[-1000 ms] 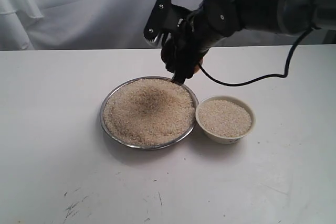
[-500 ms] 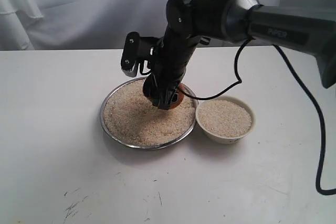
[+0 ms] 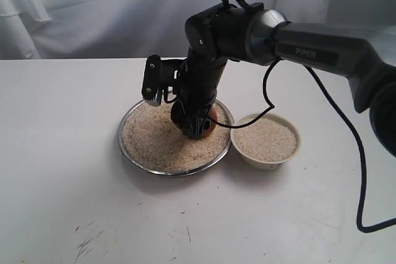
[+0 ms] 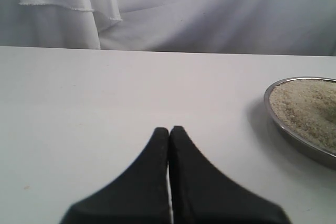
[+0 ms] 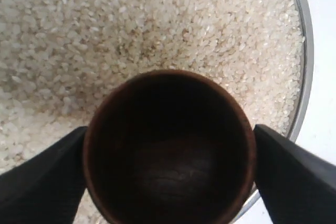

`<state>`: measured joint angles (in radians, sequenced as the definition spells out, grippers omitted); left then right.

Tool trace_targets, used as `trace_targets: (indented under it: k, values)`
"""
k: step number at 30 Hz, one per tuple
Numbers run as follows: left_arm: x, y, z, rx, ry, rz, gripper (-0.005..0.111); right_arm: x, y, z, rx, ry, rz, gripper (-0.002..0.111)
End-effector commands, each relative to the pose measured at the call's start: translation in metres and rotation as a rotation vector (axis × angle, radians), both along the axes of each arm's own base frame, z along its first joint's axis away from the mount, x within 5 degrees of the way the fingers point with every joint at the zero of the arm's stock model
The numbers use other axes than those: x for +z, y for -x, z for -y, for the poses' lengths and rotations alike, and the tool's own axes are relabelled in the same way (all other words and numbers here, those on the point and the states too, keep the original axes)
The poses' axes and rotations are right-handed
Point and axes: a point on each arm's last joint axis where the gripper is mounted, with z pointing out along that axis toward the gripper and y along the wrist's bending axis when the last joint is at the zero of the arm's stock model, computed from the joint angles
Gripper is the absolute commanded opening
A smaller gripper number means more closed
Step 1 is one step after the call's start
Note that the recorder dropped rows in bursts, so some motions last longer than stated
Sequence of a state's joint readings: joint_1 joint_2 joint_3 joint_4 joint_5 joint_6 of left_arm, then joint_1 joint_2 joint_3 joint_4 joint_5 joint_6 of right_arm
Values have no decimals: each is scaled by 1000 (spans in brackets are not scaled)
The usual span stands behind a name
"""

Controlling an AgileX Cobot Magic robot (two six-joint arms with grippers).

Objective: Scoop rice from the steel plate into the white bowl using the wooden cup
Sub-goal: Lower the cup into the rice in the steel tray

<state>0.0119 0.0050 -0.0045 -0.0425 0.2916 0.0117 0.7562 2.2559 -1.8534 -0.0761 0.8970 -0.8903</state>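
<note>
The steel plate (image 3: 125, 150) lies mid-table, heaped with rice (image 3: 154, 143). My right gripper (image 3: 193, 128) is down over the plate's right side, shut on the wooden cup (image 3: 211, 118). From the right wrist, the cup (image 5: 169, 148) sits between both fingers (image 5: 44, 177), its dark inside empty and its mouth facing the camera. The white bowl (image 3: 265, 141) stands just right of the plate, holding rice. My left gripper (image 4: 169, 129) hovers over bare table with its jaws pressed together; the plate's rim (image 4: 269, 103) shows beside it.
A white cloth backdrop (image 3: 93, 10) hangs behind the table. The right arm's black cable (image 3: 346, 134) loops over the table right of the bowl. Faint dark scuffs (image 3: 86, 245) mark the near left tabletop.
The right arm swung down and left from above the plate's far rim, bringing the cup low onto the rice at the plate's right side. The left gripper's earlier state is not shown.
</note>
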Motion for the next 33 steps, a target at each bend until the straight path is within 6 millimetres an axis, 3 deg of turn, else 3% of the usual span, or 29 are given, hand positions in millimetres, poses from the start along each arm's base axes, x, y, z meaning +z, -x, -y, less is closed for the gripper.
trace_targets:
  k: [1, 8, 21, 33]
  values:
    - [-1, 0, 0, -1, 4, 7, 0, -12, -1, -6, 0, -20, -2, 0]
    - [-1, 0, 0, -1, 4, 7, 0, -20, -2, -11, -20, -48, 6, 3]
    - [-1, 0, 0, -1, 4, 7, 0, -16, -7, -18, -61, -137, 61, 55]
    - [-1, 0, 0, -1, 4, 7, 0, -16, -5, -20, -56, -139, 58, 58]
